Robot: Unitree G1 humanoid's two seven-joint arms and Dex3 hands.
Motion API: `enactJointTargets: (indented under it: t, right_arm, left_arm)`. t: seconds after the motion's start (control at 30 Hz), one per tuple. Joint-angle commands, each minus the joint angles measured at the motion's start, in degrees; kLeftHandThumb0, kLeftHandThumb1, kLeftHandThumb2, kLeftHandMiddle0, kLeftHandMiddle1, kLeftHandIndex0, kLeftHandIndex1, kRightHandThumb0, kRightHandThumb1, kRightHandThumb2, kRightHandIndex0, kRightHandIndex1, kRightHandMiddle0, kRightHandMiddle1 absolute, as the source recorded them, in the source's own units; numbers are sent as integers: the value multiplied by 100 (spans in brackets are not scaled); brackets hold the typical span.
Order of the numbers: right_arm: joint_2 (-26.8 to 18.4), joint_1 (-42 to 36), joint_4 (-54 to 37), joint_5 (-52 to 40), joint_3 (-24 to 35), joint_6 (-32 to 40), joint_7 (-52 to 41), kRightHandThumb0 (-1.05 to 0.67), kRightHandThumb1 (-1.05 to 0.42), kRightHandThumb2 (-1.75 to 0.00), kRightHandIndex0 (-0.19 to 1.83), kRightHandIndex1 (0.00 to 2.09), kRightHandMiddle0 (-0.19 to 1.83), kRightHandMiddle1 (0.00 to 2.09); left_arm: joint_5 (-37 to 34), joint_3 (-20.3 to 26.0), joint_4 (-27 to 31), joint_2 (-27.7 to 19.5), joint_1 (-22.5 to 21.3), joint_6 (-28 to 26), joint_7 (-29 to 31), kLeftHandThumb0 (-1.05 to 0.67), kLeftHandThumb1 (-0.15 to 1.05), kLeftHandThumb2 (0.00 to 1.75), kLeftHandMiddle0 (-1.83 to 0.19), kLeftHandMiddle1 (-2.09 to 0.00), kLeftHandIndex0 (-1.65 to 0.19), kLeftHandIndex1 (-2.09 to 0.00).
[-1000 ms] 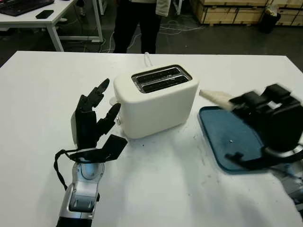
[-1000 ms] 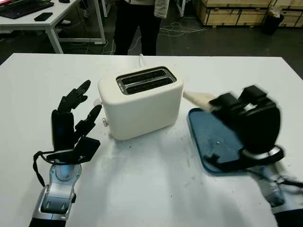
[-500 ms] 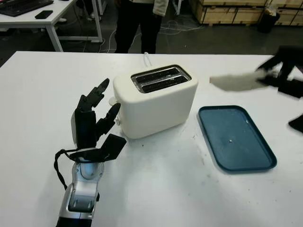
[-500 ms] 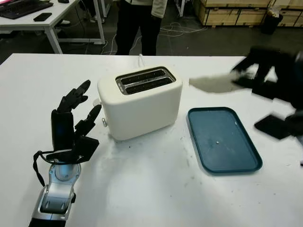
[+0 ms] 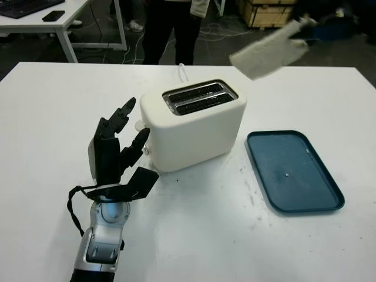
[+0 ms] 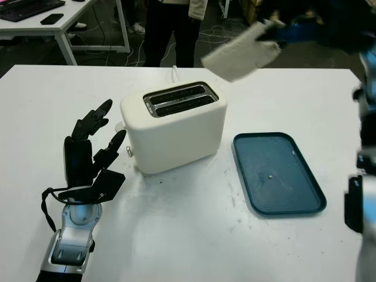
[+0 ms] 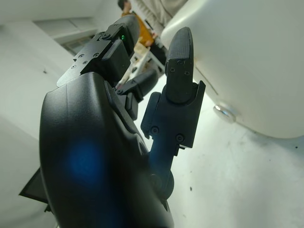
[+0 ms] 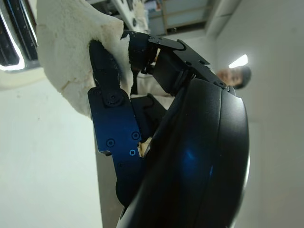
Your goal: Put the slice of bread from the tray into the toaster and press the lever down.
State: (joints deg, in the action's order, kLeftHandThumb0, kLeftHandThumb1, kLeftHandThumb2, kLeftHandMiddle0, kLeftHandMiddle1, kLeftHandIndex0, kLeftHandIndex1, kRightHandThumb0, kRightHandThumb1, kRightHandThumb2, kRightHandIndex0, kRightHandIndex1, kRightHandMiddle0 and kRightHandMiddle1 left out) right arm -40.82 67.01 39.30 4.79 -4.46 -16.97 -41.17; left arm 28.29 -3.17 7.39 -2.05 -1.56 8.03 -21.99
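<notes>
A pale slice of bread (image 5: 262,54) hangs high in the air, above and to the right of the white toaster (image 5: 194,123), which has two top slots. My right hand (image 5: 317,28) is shut on the slice; the right wrist view shows its fingers (image 8: 111,99) pinching the bread (image 8: 66,52). The blue tray (image 5: 292,170) lies bare on the table to the toaster's right. My left hand (image 5: 117,141) is open, upright just left of the toaster, near a small knob (image 7: 224,112) on the toaster's side.
The white table (image 5: 53,117) carries the toaster and tray. A person in dark trousers (image 5: 170,29) stands behind the far table edge. A white cord (image 5: 183,73) runs off behind the toaster. Another desk (image 5: 47,17) stands at the back left.
My right hand has risen from over the tray, carrying the bread up and back, above and to the right of the toaster. The left hand has not moved.
</notes>
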Motion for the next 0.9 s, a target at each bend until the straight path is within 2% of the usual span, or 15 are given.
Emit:
enactJointTargets:
  t: [0.0,0.1,0.13,0.2,0.37,0.43,0.53,0.63,0.73,0.87]
  right_arm:
    - [211,288,337,207,-169,54,29,-23,-92,-1,107,134,100,114]
    - [525,676,902,221,-240,174,-151,-14,-92,-6,99,147,96,119]
    - [627,807,1102,234,-253,242,-182,-12,-92,-8,95,157,90,134]
    - [795,1078,1479,409,-356,326,-104,-13,-92,-9,94,163,86,145]
    - [1051,1613,2284,791,-589,325,-17,-21,-92,-11,102,158,91,142]
    - [1119,1777,2500,977,-701,303,66,-30,-92,-9,105,159,96,143]
    - [1199,1940,2672,1200,-838,301,168,-38,-92,-8,106,161,98,144]
    - [1247,2052,2732,1369,-953,242,148,-44,-92,-10,102,170,93,155]
    - [1282,2149,2705,1444,-996,267,75,-47,-92,-9,107,162,96,150]
    - [1306,2263,2613,1320,-883,383,-223,-51,-92,-7,110,162,97,152]
  left_arm:
    - [46,-13,-25,-24,-17,102,-68,-44,92,20,-28,-99,-60,-6]
    - [49,-16,-25,-25,-16,103,-85,-43,92,20,-29,-99,-60,-6]
    - [51,-19,-28,-29,-15,111,-88,-43,92,20,-29,-99,-60,-6]
    - [62,-21,-45,-31,-19,130,-110,-42,92,20,-29,-99,-60,-6]
    - [23,-21,-22,-41,-1,132,-60,-42,92,21,-28,-99,-60,-6]
    - [29,-19,-26,-35,-3,125,-69,-42,92,21,-28,-99,-60,-6]
    - [43,-15,-43,-22,-7,125,-104,-43,92,21,-28,-99,-60,-6]
    - [-10,-12,-59,-4,-8,130,-85,-44,92,20,-28,-99,-59,-6]
    - [27,-25,-72,3,-13,119,-110,-44,92,20,-28,-99,-60,-6]
    - [27,-17,-102,13,-19,132,-140,-44,92,19,-29,-99,-60,-6]
